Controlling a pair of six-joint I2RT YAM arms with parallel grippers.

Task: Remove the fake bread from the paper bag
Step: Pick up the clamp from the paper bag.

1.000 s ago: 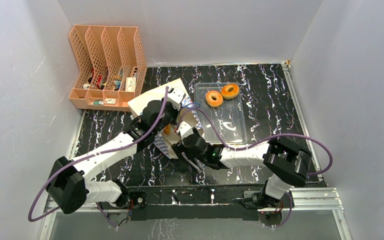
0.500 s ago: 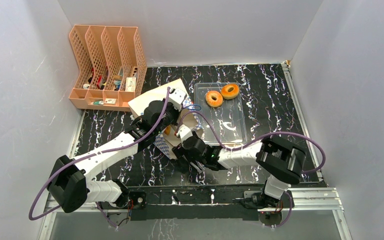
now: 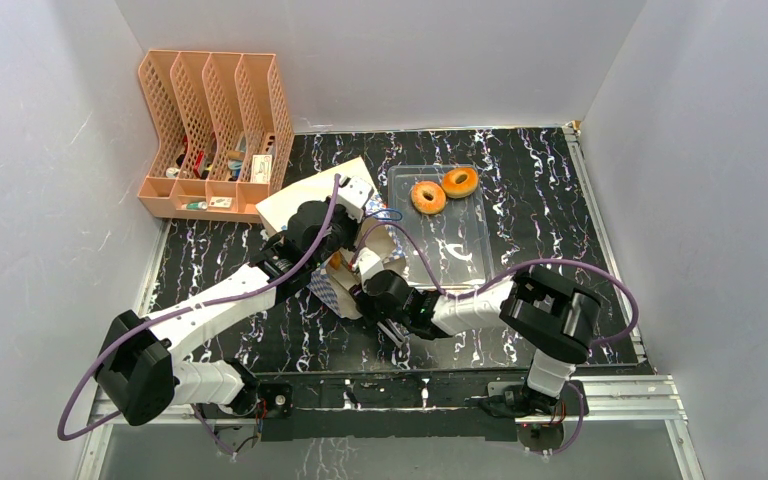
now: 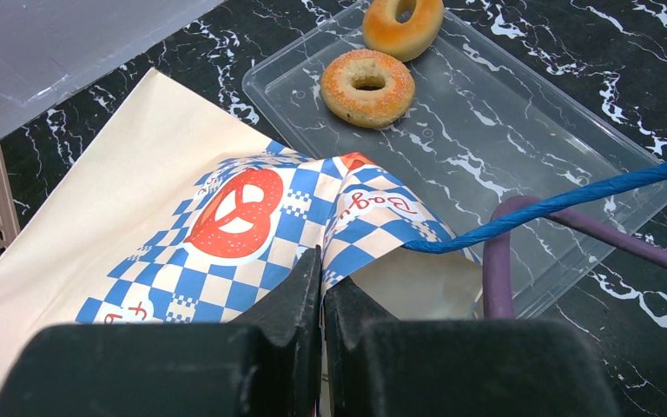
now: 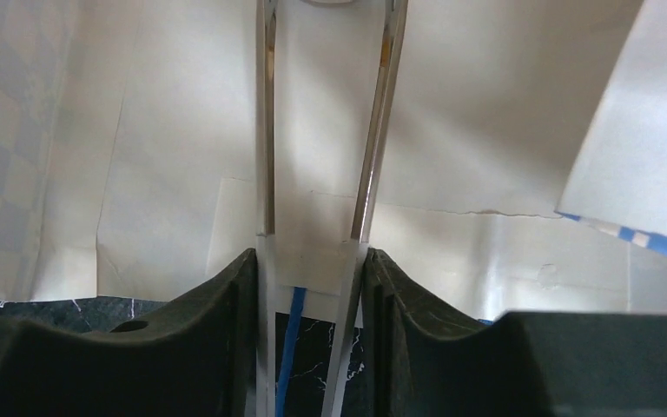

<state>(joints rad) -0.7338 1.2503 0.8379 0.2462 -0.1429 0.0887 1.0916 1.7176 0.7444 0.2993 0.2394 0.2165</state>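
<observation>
**Far left.** Peach mesh file organizer [image 3: 215, 130], four upright slots, standing at the back corner of the black marbled tabletop [image 3: 540, 200]. Small items lie in its lower compartments, too small to name.

**Left of centre.** Paper bag [image 3: 305, 203], pale cream with a blue-and-white checkered band and a red pretzel logo, lying on its side just right of the organizer. Most of it is covered by the two arms in the overhead view. The left gripper [image 4: 322, 269] sits at the checkered band, its jaws pressed together on the bag's edge. The exact bite is hidden by the fingers.

**Centre.** The right gripper [image 5: 310, 278] points into the bag's open mouth. Its jaws stand part-way in, clamped on the outer sides of the metal tongs [image 5: 373, 156]. The two tong arms run up into the bag and their tips are cut off by the top edge of the wrist view. Pale paper walls show around them, and a piece of orange-brown fake bread shows inside the bag in the overhead view. A blue cord handle [image 4: 556, 204] and a purple cable [image 4: 497, 261] cross in front of the bag's mouth.

**Right of centre.** Clear plastic tray [image 3: 460, 255], lying flat just right of the bag. Two fake bread rings, one sugared [image 3: 427, 197] and one glazed [image 3: 459, 182], lie side by side at its far end, outside the bag.
</observation>
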